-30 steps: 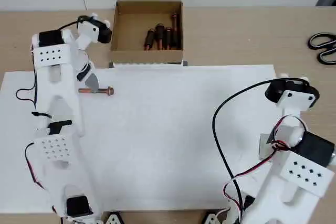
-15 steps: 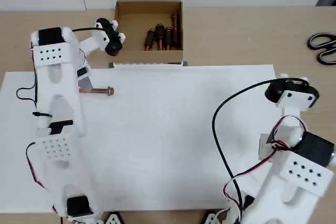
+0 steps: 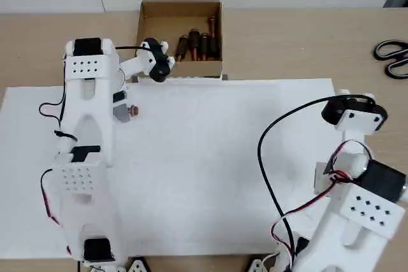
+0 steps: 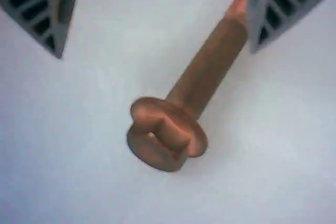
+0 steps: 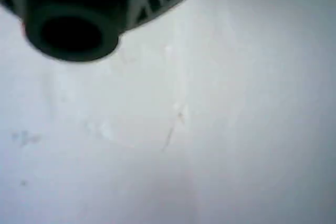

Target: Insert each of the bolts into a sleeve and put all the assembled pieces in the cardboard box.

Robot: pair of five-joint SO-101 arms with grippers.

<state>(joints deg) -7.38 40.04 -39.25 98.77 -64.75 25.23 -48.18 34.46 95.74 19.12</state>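
Note:
A copper bolt (image 4: 178, 114) lies on the white paper, head toward the camera. My left gripper (image 4: 157, 3) is open just above it. One grey finger (image 4: 44, 9) stands off to the side and the other finger (image 4: 283, 3) is against the shaft. From above, only the bolt head (image 3: 132, 111) pokes out beside the left gripper (image 3: 121, 110). The cardboard box (image 3: 148, 36) holds several assembled pieces (image 3: 194, 44). My right gripper (image 3: 323, 179) sits low at the right, shut on a black sleeve (image 5: 71, 32) held above the paper.
A white paper sheet (image 3: 210, 164) covers most of the table. Scissors (image 3: 392, 58) lie at the far right edge. The box stands just beyond the paper's far edge, close to the left arm's wrist camera (image 3: 156, 65).
The left arm has swung right and its wrist turned. Its gripper now covers the bolt's shaft, which lay fully exposed before. The right arm has not moved.

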